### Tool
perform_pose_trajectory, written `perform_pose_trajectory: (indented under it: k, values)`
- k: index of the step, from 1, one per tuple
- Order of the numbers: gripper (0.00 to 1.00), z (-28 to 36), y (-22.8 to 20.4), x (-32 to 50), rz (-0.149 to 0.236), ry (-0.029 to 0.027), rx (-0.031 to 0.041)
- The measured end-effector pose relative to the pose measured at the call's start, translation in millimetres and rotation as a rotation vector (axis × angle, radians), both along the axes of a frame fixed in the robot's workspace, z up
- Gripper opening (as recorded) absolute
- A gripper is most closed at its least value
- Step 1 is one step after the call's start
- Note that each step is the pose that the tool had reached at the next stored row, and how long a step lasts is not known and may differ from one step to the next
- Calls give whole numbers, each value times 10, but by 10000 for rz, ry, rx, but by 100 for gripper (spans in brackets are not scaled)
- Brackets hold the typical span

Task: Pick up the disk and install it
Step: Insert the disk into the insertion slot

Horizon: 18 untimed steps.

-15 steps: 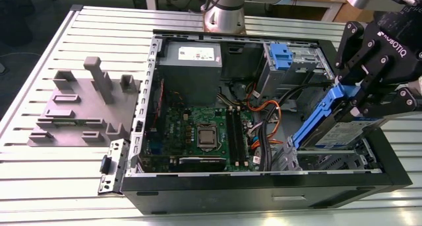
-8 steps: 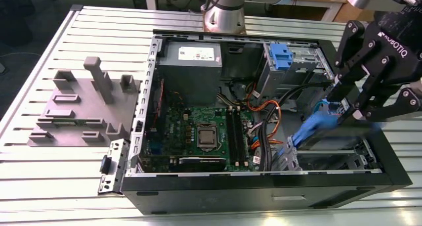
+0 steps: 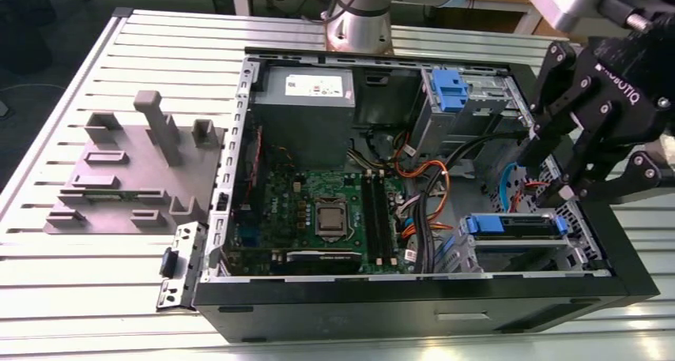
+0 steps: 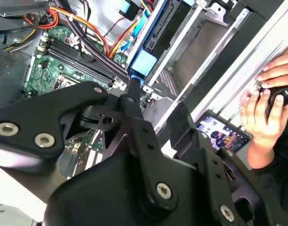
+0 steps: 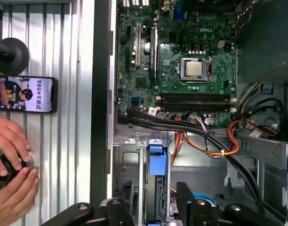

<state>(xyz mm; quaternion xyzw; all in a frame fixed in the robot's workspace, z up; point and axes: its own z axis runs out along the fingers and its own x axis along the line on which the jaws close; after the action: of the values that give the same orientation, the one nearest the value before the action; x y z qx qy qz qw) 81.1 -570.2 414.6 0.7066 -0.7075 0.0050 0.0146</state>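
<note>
The pincer [image 3: 586,189] hangs over the drive end of the open case [image 3: 422,302], at the exterior view's right. Its black fingers [image 3: 567,189] are spread and released, grasping nothing. In both wrist views the two fingers stand apart, in the first with the blue end of the disk [image 5: 157,165] in line between them and a gap on either side.

The disk [image 3: 514,225] stands on edge in the bay [image 3: 517,254] at the case's near right corner in the exterior view. Its narrow dark edge is up, with blue rails at both ends. It is below the fingertips; they do not touch it. In the second wrist view its blue tab [image 4: 144,63] shows just beyond one fingertip [image 4: 134,85].

The board [image 3: 327,211] fills the middle of the case. Orange and black cables [image 3: 422,179] run between it and the bay. A grey box [image 3: 306,108] sits at the far end, with a blue clip [image 3: 448,88] upright to the exterior view's right of it.

The case rests on a slatted bench [image 3: 63,266]. A grey fixture [image 3: 126,179] stands on it at the exterior view's left, well apart from the pincer. In the first wrist view a person's hands [image 5: 12,160] rest on the bench beside the case, around a round black object [image 5: 3,172]. A phone [image 5: 24,94] with a lit screen lies near them.
</note>
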Motion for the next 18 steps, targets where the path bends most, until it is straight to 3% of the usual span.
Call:
perform_pose_trajectory:
  k: [2,5,11,18]
  values:
    - [50,-37,-3,0,0,0,1]
    - [42,-92,-5,0,0,0,2]
    - [13,-220,-5,0,2,0,1]
    - [11,-346,-5,0,6,0,-1]
